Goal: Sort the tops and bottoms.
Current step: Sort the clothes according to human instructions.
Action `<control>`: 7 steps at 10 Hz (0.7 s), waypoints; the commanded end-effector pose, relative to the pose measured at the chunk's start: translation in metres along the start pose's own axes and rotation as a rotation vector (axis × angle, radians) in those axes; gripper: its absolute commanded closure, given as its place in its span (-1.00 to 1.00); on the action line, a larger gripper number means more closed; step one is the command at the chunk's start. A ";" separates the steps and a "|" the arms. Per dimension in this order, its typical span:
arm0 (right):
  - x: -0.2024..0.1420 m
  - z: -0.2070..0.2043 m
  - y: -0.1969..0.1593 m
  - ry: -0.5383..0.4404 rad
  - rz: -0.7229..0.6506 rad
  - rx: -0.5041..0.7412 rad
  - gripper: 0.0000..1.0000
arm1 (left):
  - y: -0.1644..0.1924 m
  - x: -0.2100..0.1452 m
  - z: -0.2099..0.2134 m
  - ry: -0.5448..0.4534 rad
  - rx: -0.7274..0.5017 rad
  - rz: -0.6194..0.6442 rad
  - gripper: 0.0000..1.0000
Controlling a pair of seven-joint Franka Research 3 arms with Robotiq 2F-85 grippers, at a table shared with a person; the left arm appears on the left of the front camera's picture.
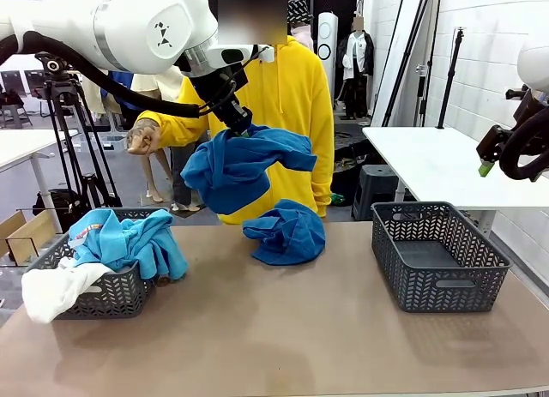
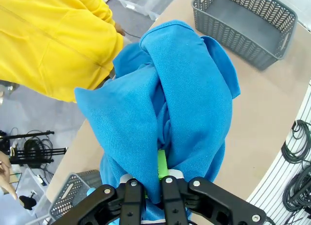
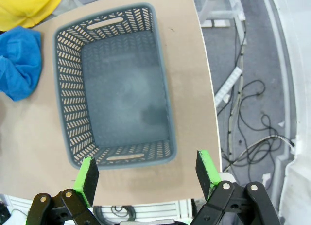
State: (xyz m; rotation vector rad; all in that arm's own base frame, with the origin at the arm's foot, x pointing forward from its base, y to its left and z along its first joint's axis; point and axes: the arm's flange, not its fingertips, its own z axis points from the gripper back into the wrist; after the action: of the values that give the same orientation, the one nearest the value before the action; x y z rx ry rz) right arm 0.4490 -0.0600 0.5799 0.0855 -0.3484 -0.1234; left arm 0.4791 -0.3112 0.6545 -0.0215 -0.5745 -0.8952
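My left gripper is shut on a blue garment and holds it in the air above the table's far middle, in front of the person in yellow. In the left wrist view the garment hangs bunched from the closed fingers. A second blue garment lies crumpled on the table below it, seen also in the right wrist view. My right gripper is open and hovers high above the empty grey basket at the right.
A grey basket at the left holds light blue and white clothes. The person in a yellow hoodie stands at the far edge. A white side table is behind the right basket. Bare tabletop lies at the front.
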 end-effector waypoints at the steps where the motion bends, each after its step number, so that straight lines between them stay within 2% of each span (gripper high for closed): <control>1: -0.002 0.000 0.002 0.005 -0.014 -0.022 -1.00 | 0.000 0.001 0.006 0.005 0.020 -0.010 1.00; 2: -0.002 0.000 0.002 0.005 -0.014 -0.022 -1.00 | 0.000 0.000 0.000 0.000 0.000 0.000 1.00; 5: -0.002 0.000 0.002 0.005 -0.014 -0.022 -1.00 | 0.046 -0.022 0.032 -0.023 0.137 0.058 1.00; 7: -0.002 0.000 0.002 0.005 -0.014 -0.022 -1.00 | 0.082 -0.052 0.046 0.001 0.201 0.112 1.00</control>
State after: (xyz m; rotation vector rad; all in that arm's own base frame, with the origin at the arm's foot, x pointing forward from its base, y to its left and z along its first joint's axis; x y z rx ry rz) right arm 0.4489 -0.0604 0.5799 0.0852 -0.3484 -0.1243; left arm 0.4989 -0.2262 0.6915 0.0827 -0.6426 -0.7632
